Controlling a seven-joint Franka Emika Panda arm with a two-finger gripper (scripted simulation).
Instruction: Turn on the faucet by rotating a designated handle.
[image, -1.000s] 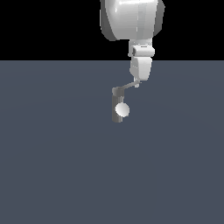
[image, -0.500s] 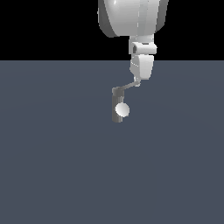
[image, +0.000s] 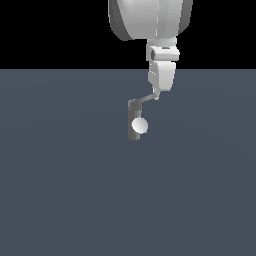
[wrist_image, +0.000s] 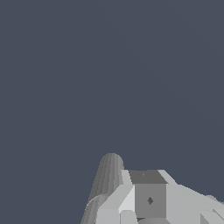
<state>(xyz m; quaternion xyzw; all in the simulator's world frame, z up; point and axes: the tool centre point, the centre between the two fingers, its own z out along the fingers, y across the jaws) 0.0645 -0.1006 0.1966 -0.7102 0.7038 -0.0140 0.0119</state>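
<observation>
Although the gripper (image: 158, 94) hangs low over the scene, what matters is where the handle (image: 146, 99) lies from it: the lever's free end sits right at the gripper's tip, apparently touching it, and the lever runs from there down toward the exterior view's left to the top of the faucet (image: 134, 120). Its long axis is thus nearly level, tilted slightly up toward the gripper. The faucet stands upright on the grey floor (image: 60, 190) near the middle of the exterior view, its pale ball (image: 140, 126) facing the camera. With only one arm, there is no question of which is nearer.

I cannot tell how the jaws stand: in the exterior view the gripper's tip is too small to separate into fingers, and the wrist view shows only blocky pale gripper parts (wrist_image: 148, 199) beside a ridged grey cylinder (wrist_image: 107, 177), most likely the faucet, with no clear gap or grip visible.

My judgement is that the next move is a sideways push on the lever's end, swinging it about the post; the contact point far out on the lever gives good leverage, but the tip could slip off the thin end.

Compared with half a second and one second ago, the gripper, lever and post sit in practically the same places; no turn of the handle is visible yet.
</observation>
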